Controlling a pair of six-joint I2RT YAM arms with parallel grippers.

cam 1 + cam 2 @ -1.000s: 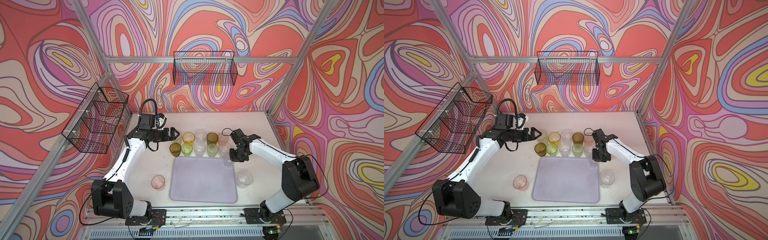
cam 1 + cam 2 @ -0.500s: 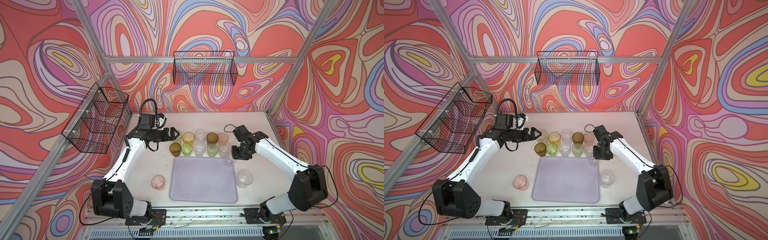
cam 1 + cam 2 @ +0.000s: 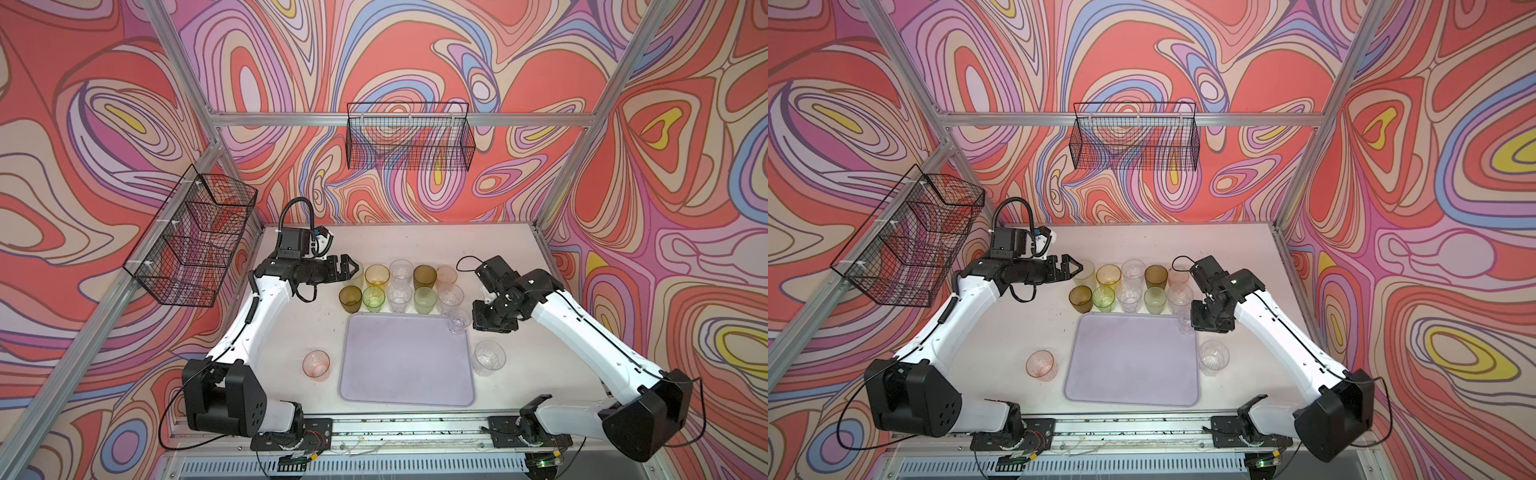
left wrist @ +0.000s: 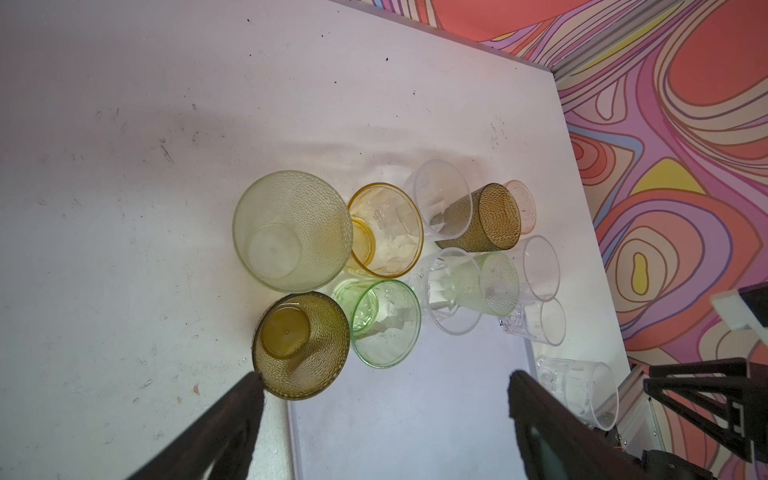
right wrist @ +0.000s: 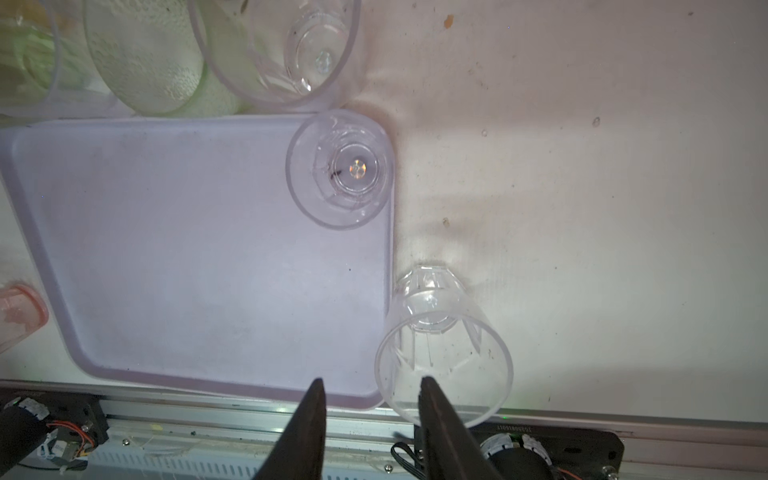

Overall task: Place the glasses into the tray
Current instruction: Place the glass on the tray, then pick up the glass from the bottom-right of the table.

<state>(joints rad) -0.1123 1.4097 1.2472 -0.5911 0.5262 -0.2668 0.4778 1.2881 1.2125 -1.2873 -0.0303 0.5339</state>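
1. top views: my right gripper [image 3: 484, 324] has let go of the clear glass [image 3: 458, 321] and pulled off to the side. a second ago it was closed around it. that glass now stands upright on its own in the far right corner of the tray [image 3: 403, 361]. my left gripper [image 3: 348, 266] hasn't shifted: spread wide, empty, just beside the pale green glass [image 3: 356, 270] at the end of the back row.
2. left wrist: my left fingers [image 4: 232, 424] stand far apart with nothing between them. the brown glass [image 4: 301, 345] is close to one of them, though i can't tell if it touches.
3. right wrist: my right jaws are partly apart and hold nothing. the clear glass [image 5: 340, 168] sits inside the tray's rim [image 5: 386, 249] – whether it leans on the rim i can't tell. a second clear glass [image 5: 442, 349] stands on the table [image 5: 582, 208] just beside the tray, near one finger.
4. what it means: one glass is in and the rest are still out – two rows behind the tray, the pink glass [image 3: 316, 365] to its left and that second clear one. i'd judge the second clear one my easiest next pick.
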